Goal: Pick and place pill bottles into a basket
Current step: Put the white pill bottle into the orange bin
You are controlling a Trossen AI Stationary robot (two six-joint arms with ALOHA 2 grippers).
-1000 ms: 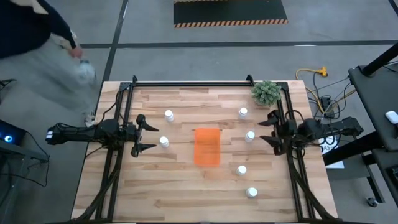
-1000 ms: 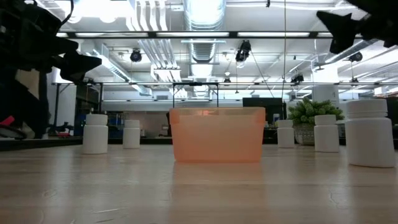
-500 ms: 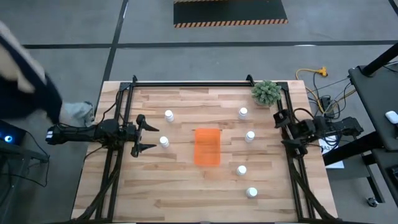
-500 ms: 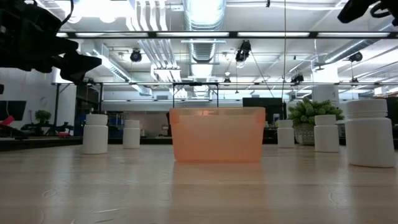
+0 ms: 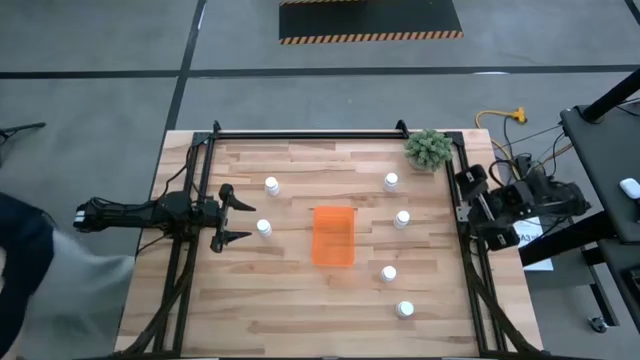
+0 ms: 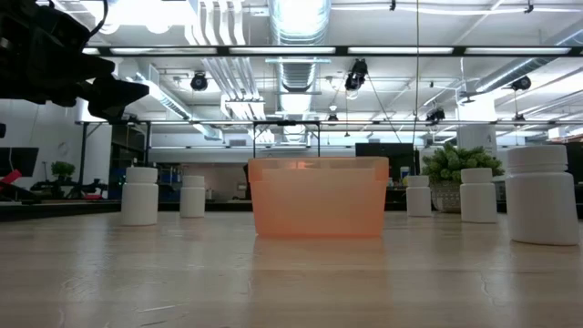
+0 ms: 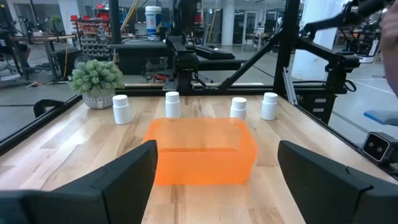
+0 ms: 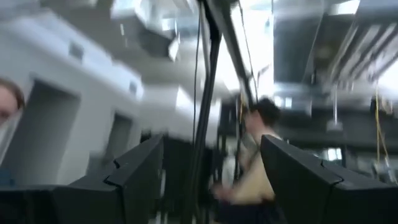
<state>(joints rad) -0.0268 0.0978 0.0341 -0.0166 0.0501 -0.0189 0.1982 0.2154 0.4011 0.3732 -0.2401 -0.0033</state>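
The orange basket (image 5: 333, 236) stands at the table's middle; it also shows in the low view (image 6: 317, 196) and the left wrist view (image 7: 202, 152). Six white pill bottles stand upright on their bases: two left of the basket (image 5: 271, 185) (image 5: 264, 228), and the rest to its right (image 5: 391, 181) (image 5: 402, 219) (image 5: 388, 273) (image 5: 404, 310). My left gripper (image 5: 245, 220) is open and empty, level, just left of the nearer left bottle, facing the basket (image 7: 214, 186). My right gripper (image 5: 470, 205) is open and empty at the table's right edge, tipped up toward the ceiling (image 8: 208, 186).
A green bushy plant (image 5: 428, 148) stands at the far right corner. Black frame rails (image 5: 310, 133) run along the table's far, left and right sides. A person (image 5: 30, 260) stands off the table's left side. Bare wood lies near the front edge (image 5: 300, 320).
My right gripper has drawn back from beside the right-hand bottles toward the table's right edge, risen and tipped upward, leaving the low view. The person at the left has moved toward the near side. Bottles and basket stand as before.
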